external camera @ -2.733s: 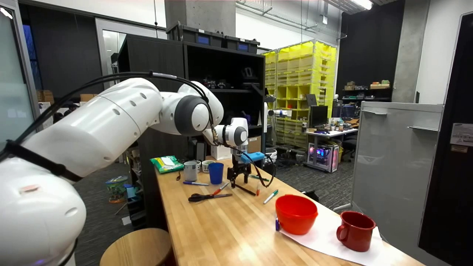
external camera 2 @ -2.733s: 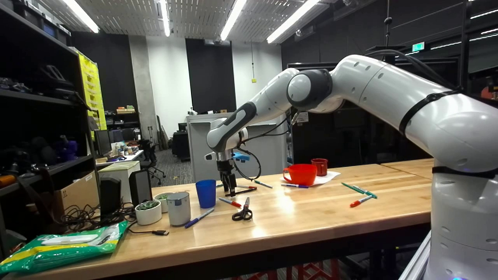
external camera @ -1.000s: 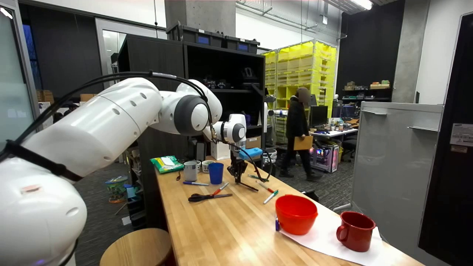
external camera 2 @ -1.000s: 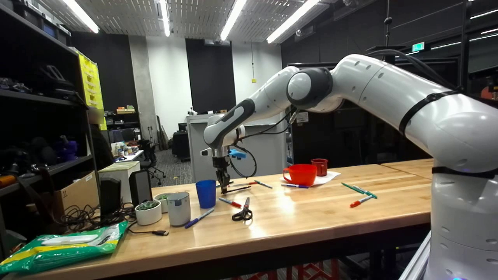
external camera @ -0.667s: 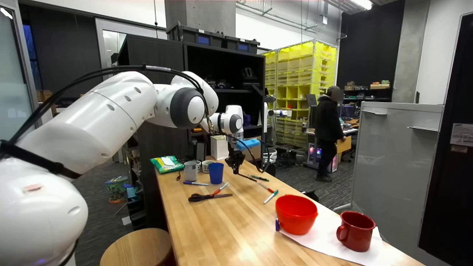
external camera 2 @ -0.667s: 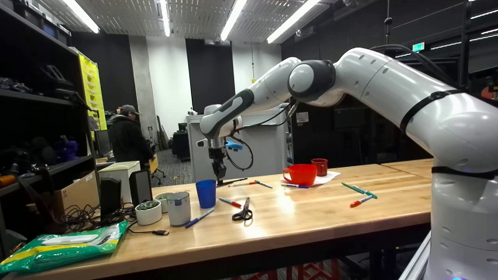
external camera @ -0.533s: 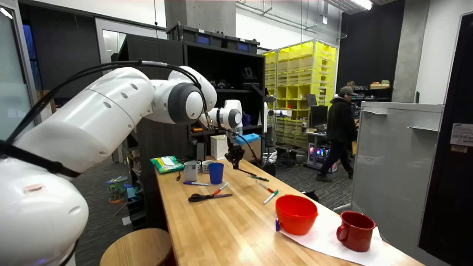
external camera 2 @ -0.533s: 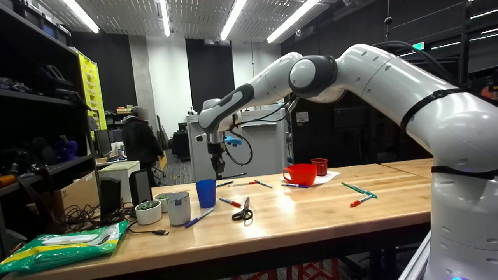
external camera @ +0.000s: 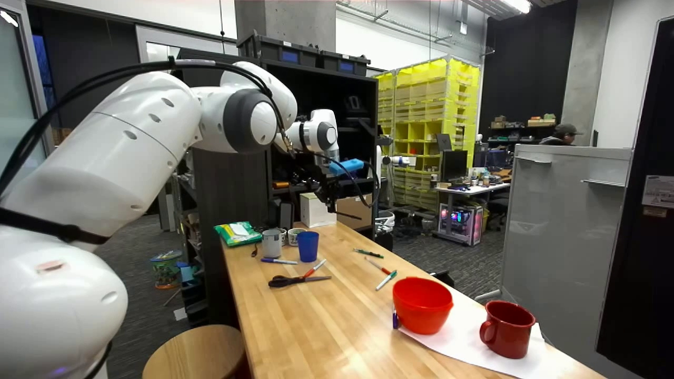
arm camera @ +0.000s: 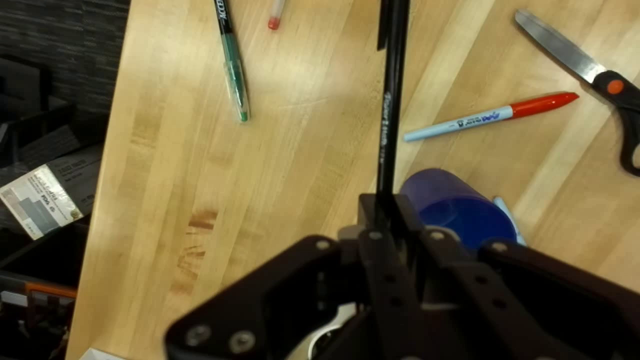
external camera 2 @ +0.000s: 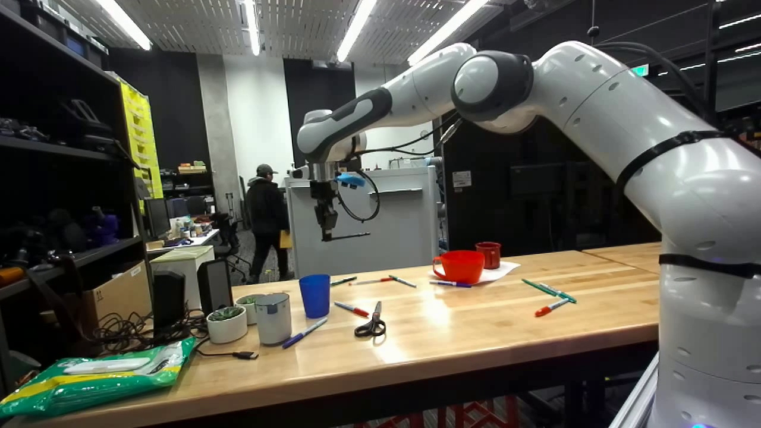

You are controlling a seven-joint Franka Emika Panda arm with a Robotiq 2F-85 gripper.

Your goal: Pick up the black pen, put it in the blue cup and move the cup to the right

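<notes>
The gripper [arm camera: 384, 202] is closed on the black pen [arm camera: 391, 110], pinching it near one end, so that most of its length juts out sideways, close to level. In both exterior views they hang well above the worktop [external camera 2: 475, 321]. The blue cup [external camera 2: 315, 297] stands upright on the worktop, apart from the pen, between a grey cup [external camera 2: 274, 322] and a red-capped marker [external camera 2: 351, 309]. Scissors [external camera 2: 374, 321] lie near that marker. Farther along, a red bowl [external camera 2: 461, 267] and a dark red mug [external camera 2: 489, 255] stand close together.

In an exterior view, the cup [external camera: 307, 246] stands behind scissors [external camera: 296, 280], left of the bowl [external camera: 421, 309].
</notes>
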